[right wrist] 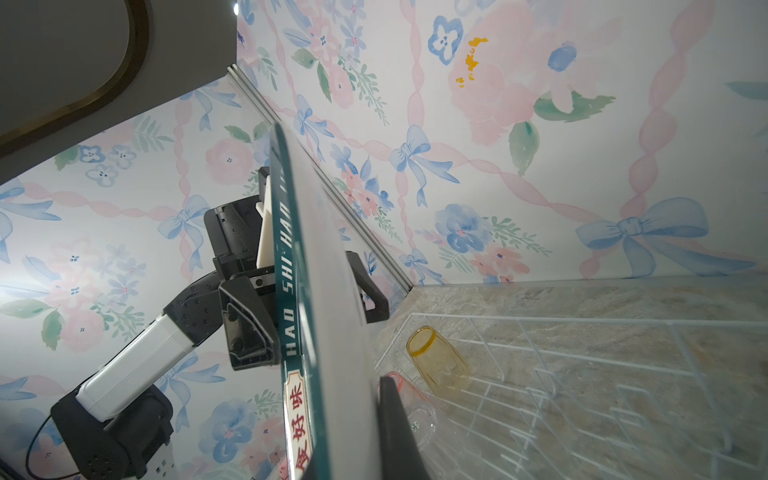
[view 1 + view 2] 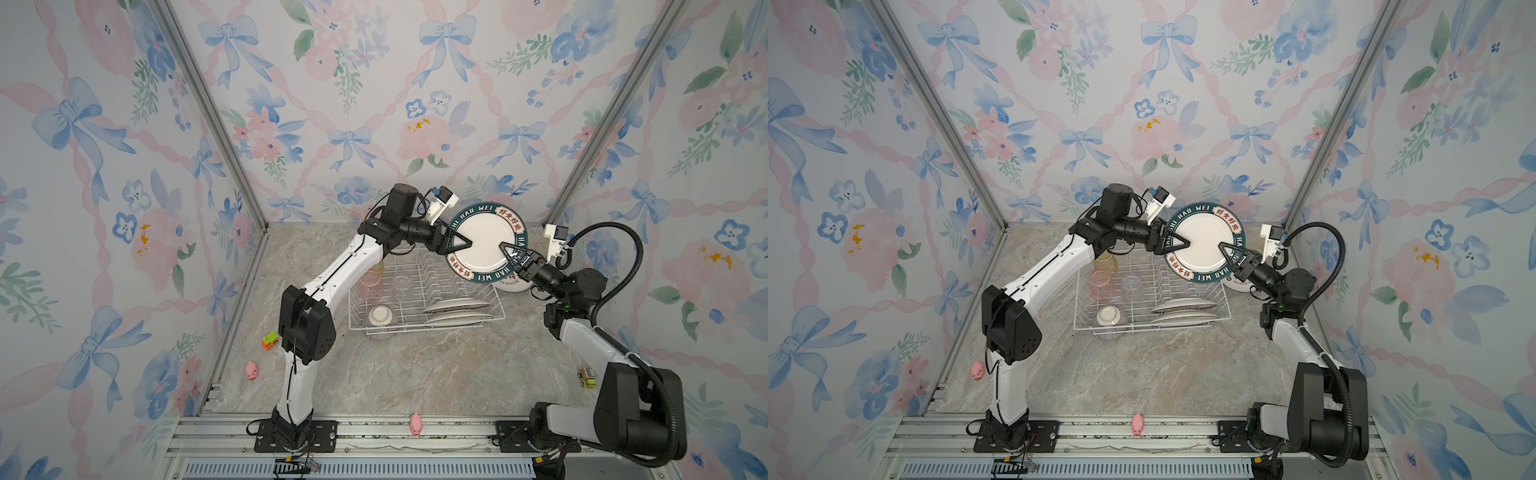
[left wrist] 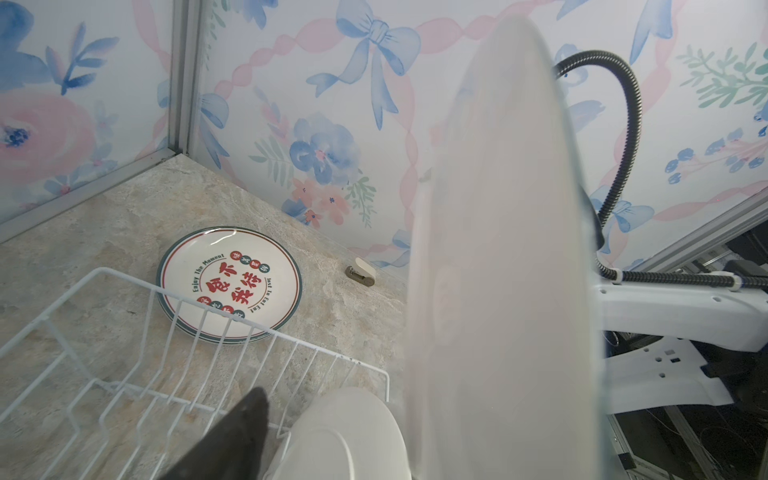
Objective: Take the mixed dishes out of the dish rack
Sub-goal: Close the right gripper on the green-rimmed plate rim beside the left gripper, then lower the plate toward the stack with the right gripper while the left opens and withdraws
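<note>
1. right hand [image 2: 508, 250] pinches the green-rimmed plate [image 2: 484, 239], tilted above the dish rack's [image 2: 419, 286] far corner.
2. left hand [image 2: 460, 245] gapes wide astride its opposite rim.
3. worktop plate [image 3: 232, 266] lies nearest the right arm.

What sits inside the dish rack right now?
Pink tumbler, clear tumbler, a bowl and two white plates. The raised plate hides the dish rack's far right corner in both top views; the left arm hides its far left.

There's the green-rimmed plate [image 2: 484, 239] up in the air, tilted over the far right corner of the white wire rack [image 2: 419, 328], with two white plates [image 2: 457, 306], pink tumbler [image 2: 371, 283], clear tumbler [image 2: 403, 285] and ribbed bowl [image 2: 380, 316] inside it.
</note>
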`<action>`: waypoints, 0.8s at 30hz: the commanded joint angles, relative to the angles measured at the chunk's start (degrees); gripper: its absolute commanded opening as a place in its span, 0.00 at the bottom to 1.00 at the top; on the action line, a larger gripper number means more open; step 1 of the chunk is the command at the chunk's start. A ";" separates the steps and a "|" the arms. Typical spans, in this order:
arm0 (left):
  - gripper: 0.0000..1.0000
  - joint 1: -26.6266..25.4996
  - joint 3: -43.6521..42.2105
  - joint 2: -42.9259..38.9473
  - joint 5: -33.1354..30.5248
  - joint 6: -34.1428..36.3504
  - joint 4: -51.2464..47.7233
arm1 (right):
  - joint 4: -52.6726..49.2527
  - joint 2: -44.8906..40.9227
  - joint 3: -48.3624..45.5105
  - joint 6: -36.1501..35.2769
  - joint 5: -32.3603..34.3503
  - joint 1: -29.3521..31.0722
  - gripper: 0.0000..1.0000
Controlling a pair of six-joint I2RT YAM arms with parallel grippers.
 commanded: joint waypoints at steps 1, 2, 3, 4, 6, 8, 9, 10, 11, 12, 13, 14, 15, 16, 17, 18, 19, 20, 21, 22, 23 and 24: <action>0.98 -0.01 -1.89 -2.15 -2.99 2.26 0.80 | -3.42 -3.52 1.46 -2.97 0.87 0.18 0.00; 0.98 0.04 -2.68 -2.75 -4.19 2.86 0.80 | -6.59 -4.48 1.68 -4.75 1.49 0.07 0.00; 0.98 0.04 -3.31 -3.41 -5.35 3.35 0.84 | -10.33 -5.39 2.07 -6.61 2.23 -0.10 0.00; 0.98 -0.09 -4.25 -4.12 -6.76 3.99 0.79 | -15.64 -6.57 2.75 -9.37 3.26 -0.31 0.00; 0.98 -0.18 -6.33 -5.87 -10.04 5.51 0.81 | -27.60 -8.78 4.53 -15.93 5.99 -0.65 0.00; 0.98 -0.62 -8.97 -8.04 -14.76 7.71 0.88 | -38.89 -10.69 6.69 -22.37 9.29 -0.82 0.00; 0.98 -0.88 -10.02 -8.85 -17.26 8.47 0.86 | -41.89 -11.13 7.36 -24.22 11.95 -1.10 0.00; 0.98 -1.21 -11.24 -9.75 -19.58 9.27 0.88 | -43.62 -11.41 7.92 -24.96 12.90 -1.71 0.00; 0.98 -1.70 -12.49 -10.66 -21.95 10.18 0.83 | -44.44 -11.39 8.36 -24.52 13.52 -2.50 0.00; 0.98 -2.19 -13.54 -11.49 -24.37 11.02 0.94 | -44.99 -11.28 8.68 -23.96 13.94 -3.37 0.00; 0.98 -2.91 -14.61 -12.45 -27.14 12.09 0.92 | -45.45 -10.96 8.98 -23.65 14.41 -4.34 0.00; 0.98 -3.59 -15.91 -13.39 -29.90 13.20 1.05 | -46.21 -10.57 9.43 -22.37 15.09 -5.29 0.00; 0.98 -4.15 -17.39 -14.33 -32.09 13.97 1.58 | -47.58 -10.16 9.88 -21.82 15.89 -6.02 0.00; 0.98 -4.79 -19.11 -15.42 -34.80 14.64 2.37 | -49.63 -9.53 10.64 -22.04 16.99 -6.84 0.00; 0.98 -5.40 -21.08 -16.64 -37.16 15.37 3.36 | -51.84 -8.70 11.42 -22.38 18.33 -7.53 0.00; 0.98 -5.74 -22.74 -17.74 -39.14 15.66 4.35 | -53.90 -7.81 12.21 -22.79 19.04 -8.22 0.00; 0.98 -5.93 -24.72 -18.90 -40.68 15.77 5.40 | -56.01 -6.55 13.13 -22.90 19.82 -9.02 0.00; 0.98 -5.97 -26.41 -19.94 -41.57 15.54 6.24 | -57.56 -5.19 13.80 -24.50 20.66 -9.65 0.00; 0.98 -5.95 -27.81 -20.74 -42.21 15.31 7.05 | -58.28 -3.98 14.04 -25.11 21.36 -10.36 0.00; 0.98 -5.89 -29.40 -21.71 -42.44 15.25 8.03 | -58.54 -2.58 14.22 -25.31 21.83 -11.13 0.00; 0.98 -5.86 -30.68 -22.53 -42.54 15.16 8.71 | -58.62 -1.23 14.41 -25.32 22.23 -12.03 0.00; 0.98 -5.84 -31.62 -23.06 -42.85 15.01 9.10 | -58.65 -0.17 14.49 -25.19 22.54 -12.78 0.00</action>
